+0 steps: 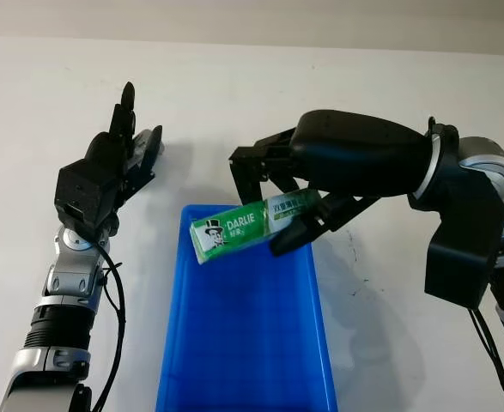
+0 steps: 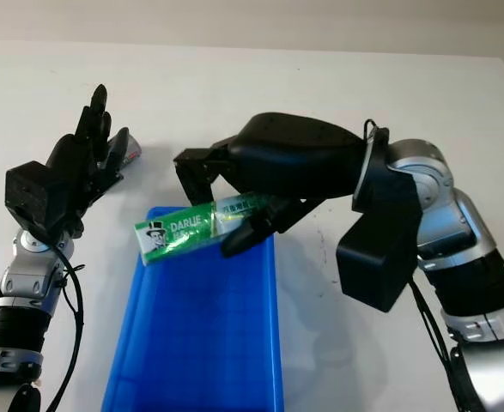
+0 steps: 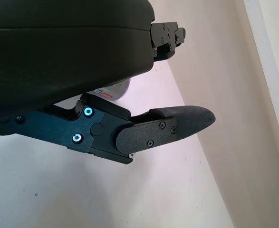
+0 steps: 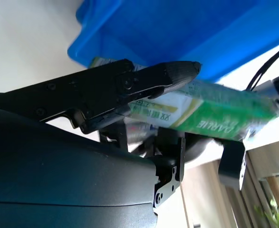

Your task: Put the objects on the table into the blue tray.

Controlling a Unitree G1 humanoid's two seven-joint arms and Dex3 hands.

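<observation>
While our right hand (image 1: pixel 273 206) clamps the green Darlie toothpaste box (image 1: pixel 243 227) above the empty blue plastic tray (image 1: pixel 243 343), our left hand (image 1: pixel 123 159) is open near a small grey-and-red object (image 2: pixel 130 153) beyond the tray's far-left corner.

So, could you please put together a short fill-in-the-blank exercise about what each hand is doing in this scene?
1. The right hand grips a green ____ box.
2. That box hangs over the far end of the ____ tray.
3. The left hand is beside the tray, at a small object on the ____ table.

Missing words: toothpaste; blue; white
</observation>
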